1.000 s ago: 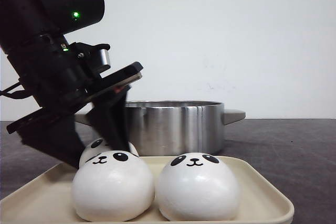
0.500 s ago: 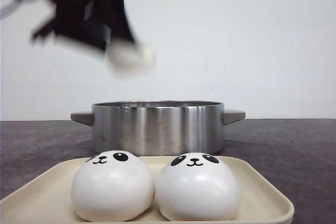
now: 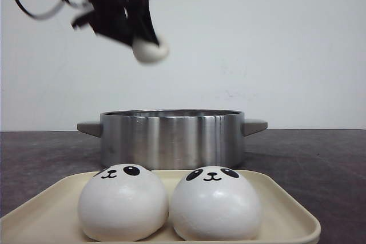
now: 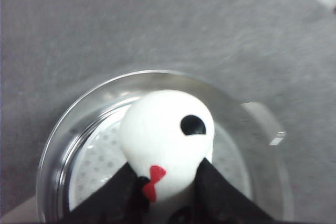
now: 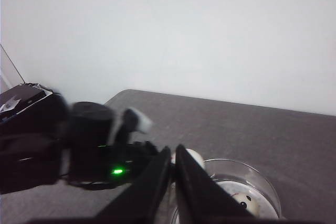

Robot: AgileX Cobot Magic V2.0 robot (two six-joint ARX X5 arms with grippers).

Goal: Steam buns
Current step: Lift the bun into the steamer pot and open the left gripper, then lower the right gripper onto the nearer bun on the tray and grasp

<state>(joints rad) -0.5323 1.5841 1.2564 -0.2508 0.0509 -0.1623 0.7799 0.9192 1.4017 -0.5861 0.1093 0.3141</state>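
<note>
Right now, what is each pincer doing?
Left pincer: closed on a panda bun, held above the pot.
Right pincer: closed, holding nothing.

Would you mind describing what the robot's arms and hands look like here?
Both are matte black. The left hand has flat tapered fingers, with thin black cables looping beside it. The right hand has slim pointed fingers; behind it a green indicator light glows on the other arm's black housing.
</note>
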